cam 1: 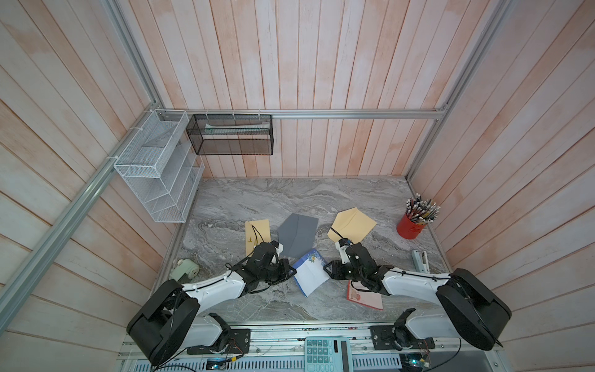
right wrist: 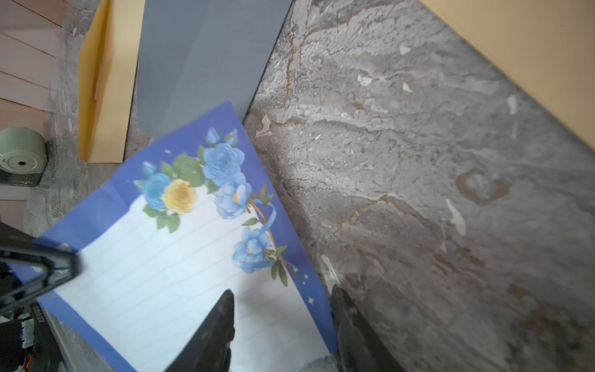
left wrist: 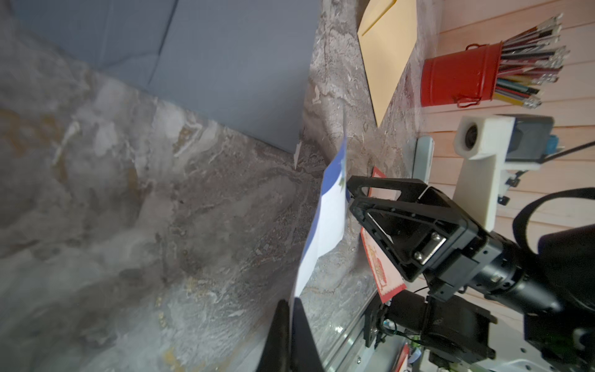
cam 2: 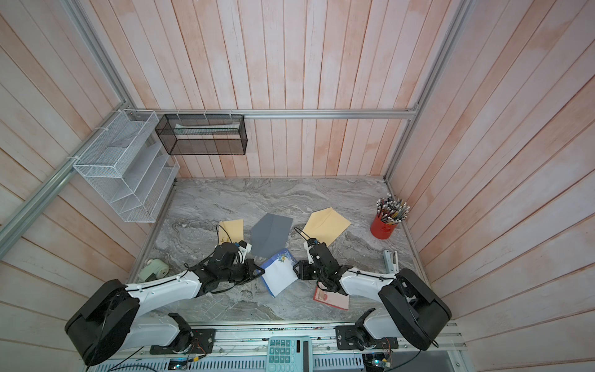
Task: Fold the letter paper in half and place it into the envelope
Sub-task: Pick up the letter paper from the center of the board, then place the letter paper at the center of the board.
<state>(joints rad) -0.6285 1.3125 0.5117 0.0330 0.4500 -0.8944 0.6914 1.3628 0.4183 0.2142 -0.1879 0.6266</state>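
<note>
1. The letter paper (cam 1: 310,273) (cam 2: 280,273), ruled white with a blue floral border, lies in the near half of the marble tabletop (cam 1: 257,199) (the half by the arm bases). It is about midway between the left and right edges, and a gripper meets it on each side in both top views.
2. The left gripper (cam 1: 292,270) is clamped on the sheet's left side. In the left wrist view its two black fingers (left wrist: 301,322) are pressed together with the paper's rim (left wrist: 330,219) pinched between them, and the sheet rises away from them, apparently clear of the marble.
3. The right gripper (cam 1: 325,266) (right wrist: 280,293) reaches the opposite side with its jaws apart. In the right wrist view one finger (right wrist: 222,319) lies over the ruled area (right wrist: 161,283), and the other sits just past the blue border, over bare marble.
4. The sheet's floral corner points toward the back edge and overlaps the near corner of the grey envelope (cam 1: 297,235), which lies flat around the tabletop's middle.
5. The left manila envelope (cam 1: 257,230) lies beside the grey one toward the left edge, partly under the left wrist. The right manila envelope (cam 1: 352,225) lies on the other side, toward the right edge.
6. The red pencil cup (cam 1: 409,227) stands upright near the right edge, the red-bordered card (cam 1: 367,298) lies toward the front edge partly under the right arm, and the green pencil sharpener (cam 1: 185,270) sits by the left edge.
</note>
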